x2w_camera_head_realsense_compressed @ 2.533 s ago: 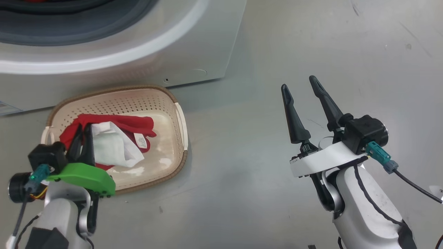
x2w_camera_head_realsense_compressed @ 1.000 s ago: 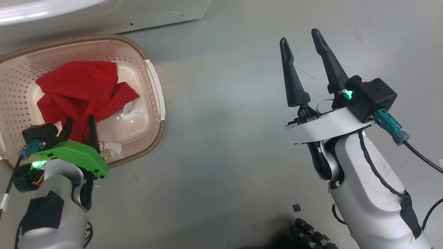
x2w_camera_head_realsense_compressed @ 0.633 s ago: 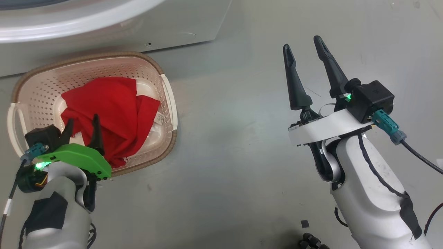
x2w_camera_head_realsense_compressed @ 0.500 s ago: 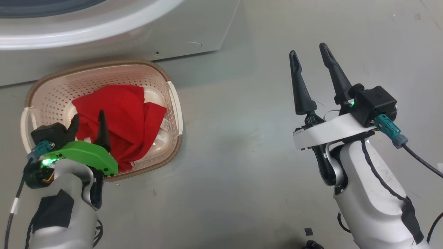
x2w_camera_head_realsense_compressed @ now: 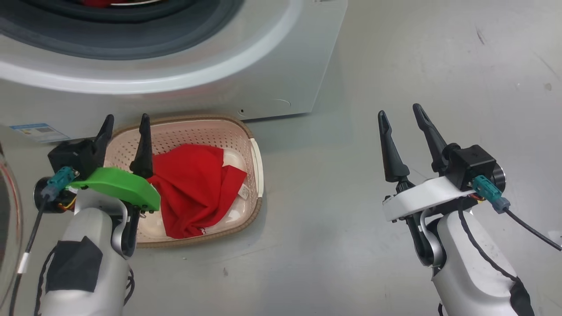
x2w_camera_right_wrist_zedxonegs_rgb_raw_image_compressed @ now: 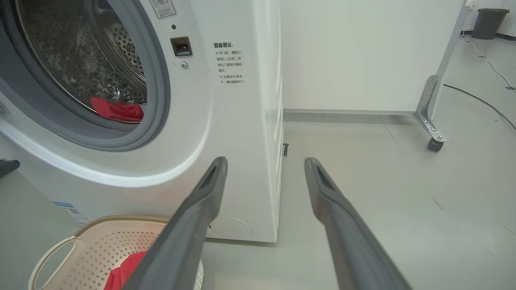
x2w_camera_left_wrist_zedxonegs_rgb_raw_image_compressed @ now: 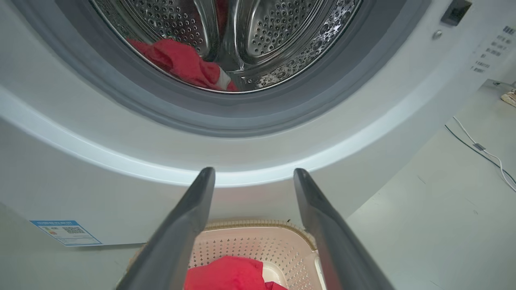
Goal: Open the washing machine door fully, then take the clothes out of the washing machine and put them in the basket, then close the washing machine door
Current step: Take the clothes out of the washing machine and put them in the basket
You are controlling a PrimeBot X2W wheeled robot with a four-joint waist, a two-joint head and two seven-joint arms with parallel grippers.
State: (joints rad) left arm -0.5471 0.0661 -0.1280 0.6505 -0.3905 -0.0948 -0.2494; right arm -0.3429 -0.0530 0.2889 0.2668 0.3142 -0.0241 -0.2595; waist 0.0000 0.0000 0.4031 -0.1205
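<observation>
The cream basket (x2w_camera_head_realsense_compressed: 252,153) stands on the floor against the washing machine (x2w_camera_head_realsense_compressed: 272,74), with a red garment (x2w_camera_head_realsense_compressed: 197,188) heaped inside it. My left gripper (x2w_camera_head_realsense_compressed: 126,117) hangs open and empty over the basket's back left rim, pointing at the machine's mouth. Along its fingers I see the steel drum (x2w_camera_left_wrist_zedxonegs_rgb_raw_image_compressed: 282,36) with more red clothes (x2w_camera_left_wrist_zedxonegs_rgb_raw_image_compressed: 181,60) lying at its bottom, and the basket (x2w_camera_left_wrist_zedxonegs_rgb_raw_image_compressed: 250,241) below. My right gripper (x2w_camera_head_realsense_compressed: 398,109) is open and empty over bare floor, right of the basket. A sliver of the door's glass (x2w_camera_head_realsense_compressed: 6,219) shows at the far left.
A blue sticker (x2w_camera_head_realsense_compressed: 37,131) marks the machine's lower front. To the right of the machine stands a white panel on a castered leg (x2w_camera_right_wrist_zedxonegs_rgb_raw_image_compressed: 431,121). A cable (x2w_camera_right_wrist_zedxonegs_rgb_raw_image_compressed: 479,98) crosses the floor and a dark bin (x2w_camera_right_wrist_zedxonegs_rgb_raw_image_compressed: 487,22) stands far back.
My left gripper has opened, left the red garment in the basket and risen from it toward the machine. The head view has tilted up, bringing the machine's mouth back in. The right gripper stays open.
</observation>
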